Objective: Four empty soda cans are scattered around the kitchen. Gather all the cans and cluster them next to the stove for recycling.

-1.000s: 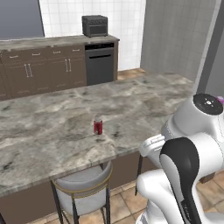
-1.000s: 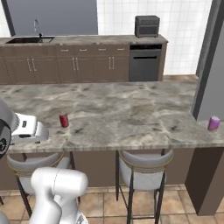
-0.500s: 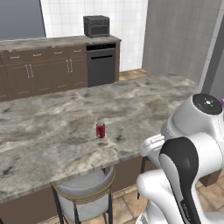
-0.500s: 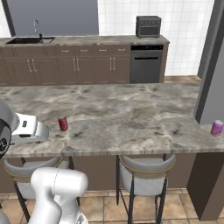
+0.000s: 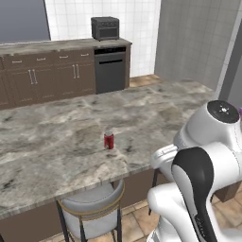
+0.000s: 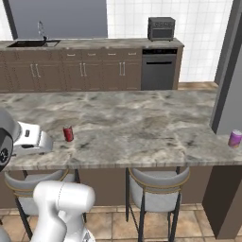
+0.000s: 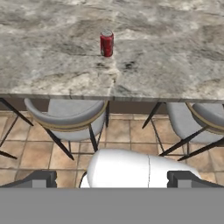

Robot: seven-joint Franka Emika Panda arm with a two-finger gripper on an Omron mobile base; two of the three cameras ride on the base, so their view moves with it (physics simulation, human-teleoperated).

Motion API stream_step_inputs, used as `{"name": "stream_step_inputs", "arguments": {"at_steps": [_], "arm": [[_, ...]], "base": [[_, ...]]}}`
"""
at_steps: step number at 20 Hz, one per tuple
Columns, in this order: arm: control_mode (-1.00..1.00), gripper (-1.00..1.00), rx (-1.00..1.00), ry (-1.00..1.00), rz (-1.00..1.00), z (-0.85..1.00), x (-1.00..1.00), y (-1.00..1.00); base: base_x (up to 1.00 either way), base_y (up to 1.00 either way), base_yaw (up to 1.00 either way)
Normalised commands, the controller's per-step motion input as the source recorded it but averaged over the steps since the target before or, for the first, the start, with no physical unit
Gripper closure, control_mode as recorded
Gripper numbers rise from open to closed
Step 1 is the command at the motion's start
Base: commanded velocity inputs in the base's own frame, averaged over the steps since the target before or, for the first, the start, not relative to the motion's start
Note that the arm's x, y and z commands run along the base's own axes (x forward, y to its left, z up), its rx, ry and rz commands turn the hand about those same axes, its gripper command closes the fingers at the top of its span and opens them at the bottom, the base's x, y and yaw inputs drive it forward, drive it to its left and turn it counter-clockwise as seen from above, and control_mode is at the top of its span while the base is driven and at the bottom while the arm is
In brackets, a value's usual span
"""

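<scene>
Two soda cans are all we can pick out. The red can [image 5: 108,140] stands upright on the marble island surface [image 5: 61,127], near its front edge, above a grey stool [image 5: 93,208]. The pink-purple can [image 6: 235,139] stands at the far right end of the same surface, close to a grey wall [image 6: 229,71], well apart from the red one; its markings are too small for us to read. In the left base view the robot's white arm covers that end of the surface. Of the hand [image 7: 111,179] we see just two dark finger tips, wide apart, with nothing between them. On the back counter [image 6: 94,44] sits a dark toaster oven [image 6: 161,28] above a dishwasher [image 6: 159,69]; a sink [image 6: 33,43] is wholly in view at the left.
</scene>
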Motion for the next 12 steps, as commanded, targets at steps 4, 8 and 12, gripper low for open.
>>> {"name": "stream_step_inputs", "arguments": {"at_steps": [4, 8, 12], "arm": [[-1.0, -1.0, 0.0, 0.09, 0.0, 0.0, 0.38, 0.0], [-1.0, -1.0, 0.0, 0.09, 0.0, 0.0, 0.33, 0.0], [-1.0, -1.0, 0.0, 0.01, 0.0, -0.01, 0.17, 0.0]], "base": [[0.0, 0.0, 0.0], [0.0, 0.0, 0.0], [0.0, 0.0, 0.0]]}}
